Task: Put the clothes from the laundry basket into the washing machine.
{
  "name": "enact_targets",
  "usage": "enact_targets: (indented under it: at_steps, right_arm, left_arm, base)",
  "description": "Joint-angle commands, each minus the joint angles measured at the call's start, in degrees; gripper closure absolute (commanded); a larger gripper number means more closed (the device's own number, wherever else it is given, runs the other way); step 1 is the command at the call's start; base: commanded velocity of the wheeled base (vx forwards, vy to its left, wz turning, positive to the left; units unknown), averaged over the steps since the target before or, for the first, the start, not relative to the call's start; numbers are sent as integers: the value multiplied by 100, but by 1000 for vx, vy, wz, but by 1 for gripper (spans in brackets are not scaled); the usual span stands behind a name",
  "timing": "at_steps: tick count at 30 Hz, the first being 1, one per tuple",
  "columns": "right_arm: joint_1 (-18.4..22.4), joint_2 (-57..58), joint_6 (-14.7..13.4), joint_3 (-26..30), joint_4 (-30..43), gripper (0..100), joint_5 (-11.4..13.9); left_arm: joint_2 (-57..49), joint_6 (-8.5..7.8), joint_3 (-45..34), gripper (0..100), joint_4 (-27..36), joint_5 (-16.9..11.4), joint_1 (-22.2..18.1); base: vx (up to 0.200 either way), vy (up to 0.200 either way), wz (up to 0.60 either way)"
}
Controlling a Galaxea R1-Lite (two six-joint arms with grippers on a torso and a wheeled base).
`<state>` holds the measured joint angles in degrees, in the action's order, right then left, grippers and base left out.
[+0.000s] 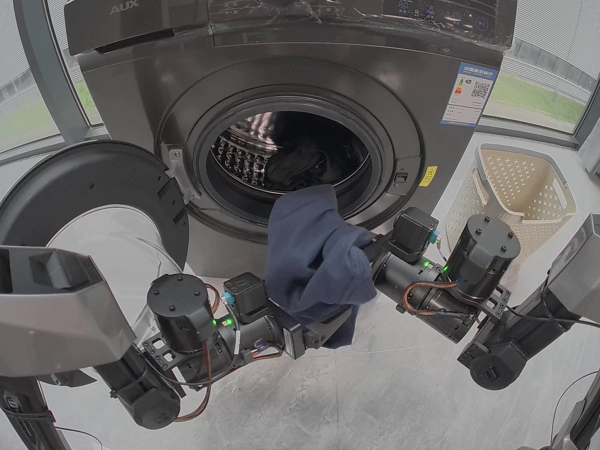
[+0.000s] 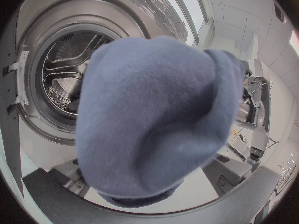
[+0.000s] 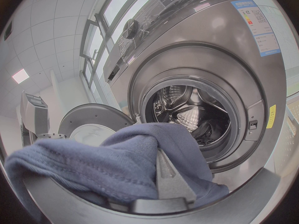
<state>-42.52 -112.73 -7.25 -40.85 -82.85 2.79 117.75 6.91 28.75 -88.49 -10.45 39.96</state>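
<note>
Head view: right gripper (image 1: 370, 245) clamps navy garment (image 1: 315, 257); laundry basket (image 1: 522, 154) beside washing machine (image 1: 400, 95). Left wrist view: left gripper (image 2: 144, 176) apart under it.

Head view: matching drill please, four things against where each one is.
Things:
1. door
2. blue garment
3. basket
4. dark clothing

Places:
A. inside the drum
B. swung open, left of the washer
C. on the floor, right of the washer
D. held up in front of the washer's mouth

Pairs: 1-B, 2-D, 3-C, 4-A
</note>
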Motion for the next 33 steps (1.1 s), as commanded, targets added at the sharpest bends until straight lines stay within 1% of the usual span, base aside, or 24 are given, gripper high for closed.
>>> enact_targets:
  at_steps: [1,7,13,14,21,23,28,31,33]
  right_arm:
    - [-116,-13,-4,16,-21,100,2]
    - [-222,-4,-39,60,-30,100,-42]
    - [-230,-21,-48,112,-47,100,-42]
    - [-239,-21,-57,112,-47,100,-42]
    - [-222,-4,-83,174,-47,100,-59]
    - [-169,58,-83,227,-39,100,-59]
    - [-37,242,-74,534,-30,100,-51]
    - [42,216,-74,754,-12,100,-51]
    - [112,181,-83,798,5,100,-59]
  left_arm:
    - [574,-14,448,0,-1,16,-138]
    - [890,3,922,0,-1,60,-340]
    - [1031,3,1221,0,7,254,-393]
    - [1040,3,1256,100,7,271,-393]
    - [952,56,1388,100,-1,306,-419]
    - [776,65,1327,100,-1,368,-454]
    - [301,100,1186,100,7,438,-472]
    - [2,109,1072,100,25,632,-472]
    - [-156,109,993,100,51,676,-472]
  base:
    - [0,0,0]
    - [0,0,0]
    - [0,0,0]
    - [0,0,0]
    - [0,0,0]
    - [0,0,0]
    - [0,0,0]
    - [0,0,0]
    - [0,0,0]
